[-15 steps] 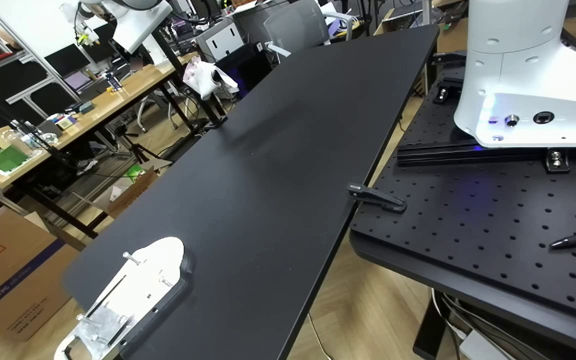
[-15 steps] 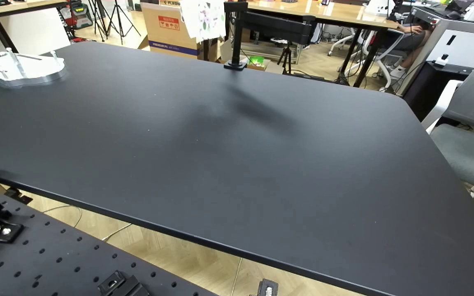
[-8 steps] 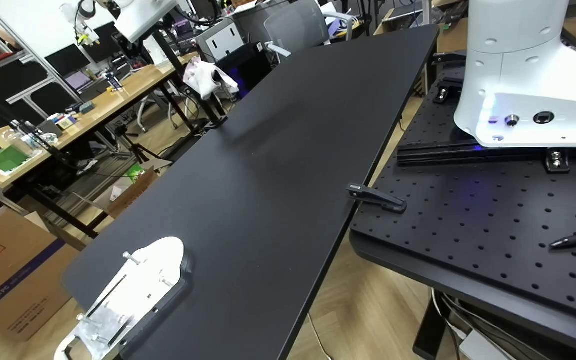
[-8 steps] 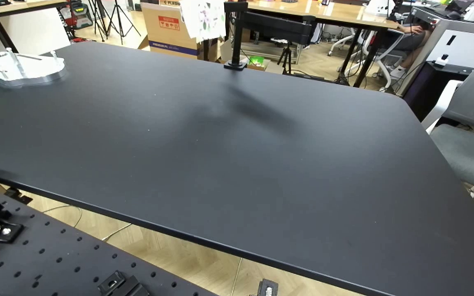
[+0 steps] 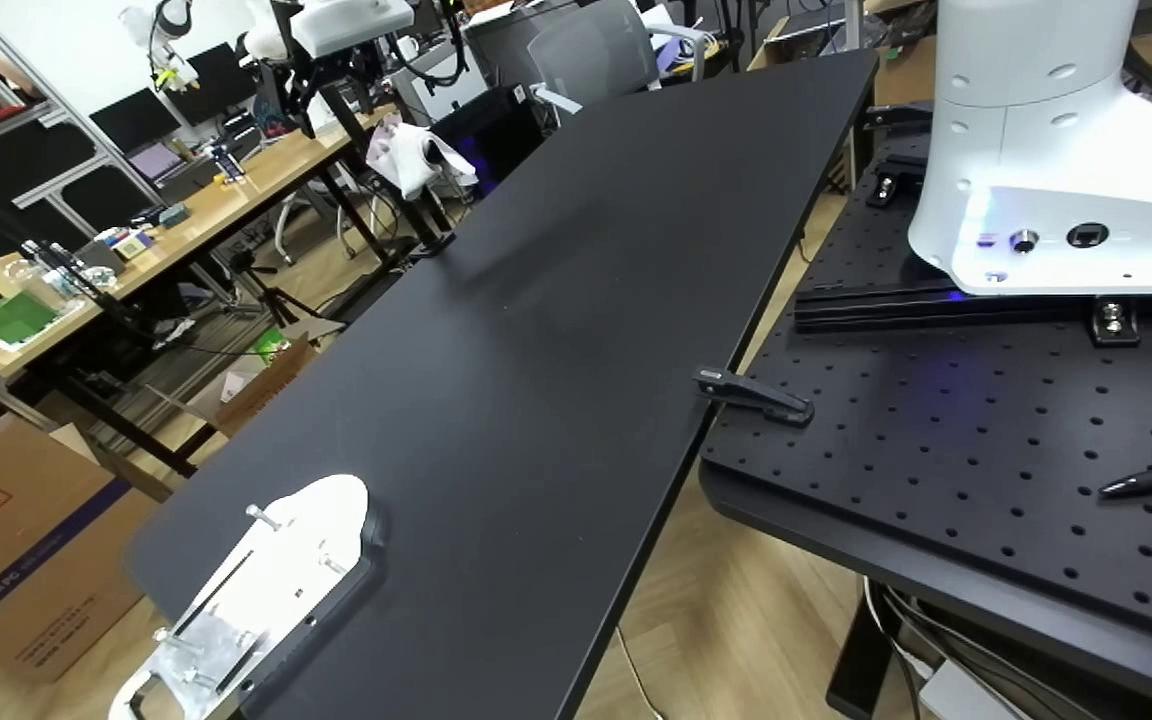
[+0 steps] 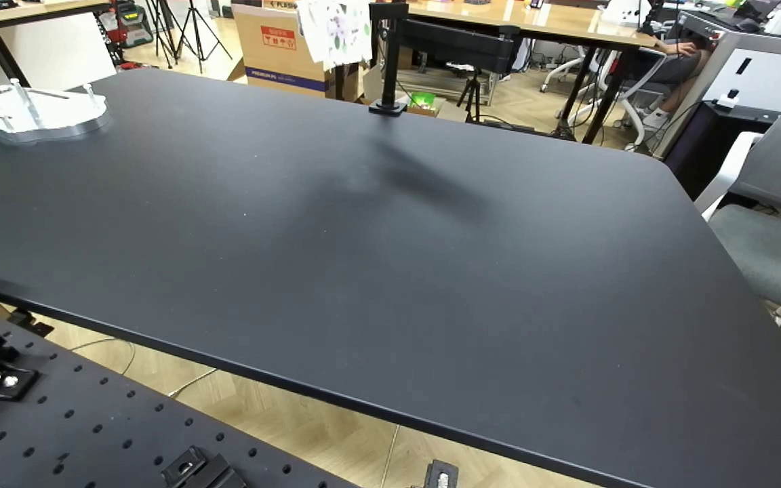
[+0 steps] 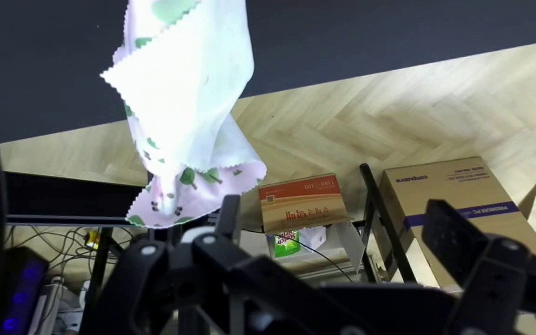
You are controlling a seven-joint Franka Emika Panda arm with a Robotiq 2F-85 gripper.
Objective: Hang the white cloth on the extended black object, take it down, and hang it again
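Pincer [image 7: 333, 216] stands spread wide, holding nothing. White cloth [image 7: 184, 93] hangs lengthwise, left of it in wrist view.

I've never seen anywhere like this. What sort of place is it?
Probably a robotics lab or workroom: in an exterior view, a white robot base stands above a black board full of holes, with dark monitors and a grey office chair in the background.
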